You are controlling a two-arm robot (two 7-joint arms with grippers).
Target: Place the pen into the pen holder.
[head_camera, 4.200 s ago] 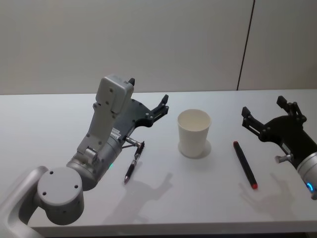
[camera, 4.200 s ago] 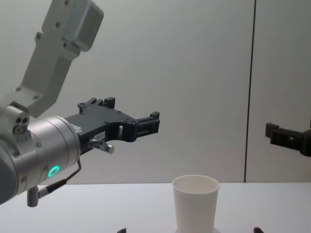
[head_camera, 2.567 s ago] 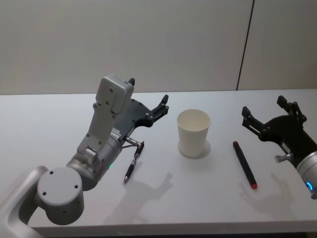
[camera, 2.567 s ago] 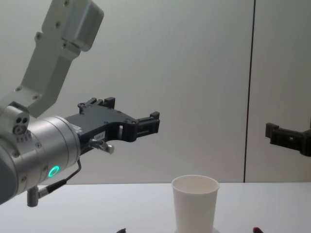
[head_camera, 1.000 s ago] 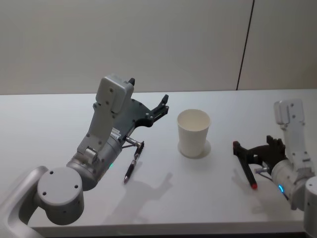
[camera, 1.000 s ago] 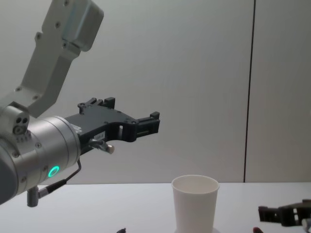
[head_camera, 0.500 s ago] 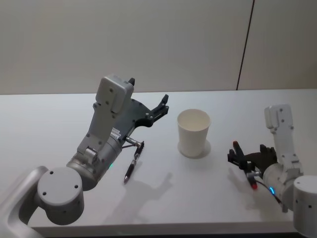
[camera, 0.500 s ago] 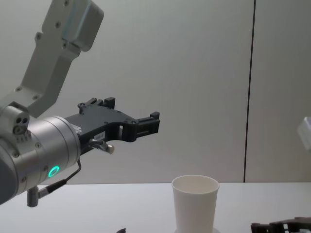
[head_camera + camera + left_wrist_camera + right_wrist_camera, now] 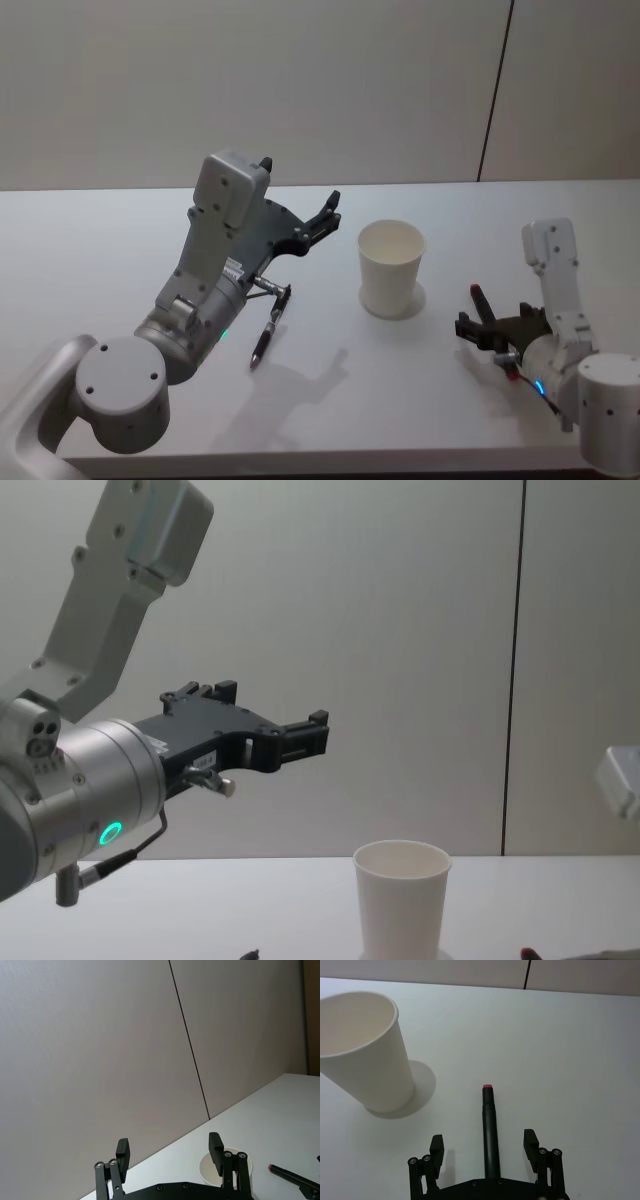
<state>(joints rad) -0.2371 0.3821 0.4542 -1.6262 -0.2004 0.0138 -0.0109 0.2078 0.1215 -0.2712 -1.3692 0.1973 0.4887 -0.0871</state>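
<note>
The pen (image 9: pixel 480 298), black with red ends, lies on the table right of the pen holder (image 9: pixel 391 268), an upright white paper cup. My right gripper (image 9: pixel 497 325) is low over the pen's near half. In the right wrist view the right gripper (image 9: pixel 483 1139) is open, one finger on each side of the pen (image 9: pixel 489 1125), with the pen holder (image 9: pixel 362 1052) ahead and off to one side. My left gripper (image 9: pixel 298 185) hangs open and empty in the air left of the cup, seen also in the chest view (image 9: pixel 270 705) and the left wrist view (image 9: pixel 169 1145).
A second pen (image 9: pixel 270 328), black with a silver tip, lies on the table left of the cup, below my left arm. The white table runs back to a plain wall with a dark vertical seam (image 9: pixel 497 90).
My right arm has swung down from a raised pose at the far right to the table, so its open fingers now flank the red-tipped pen. The left arm, cup and both pens have not moved.
</note>
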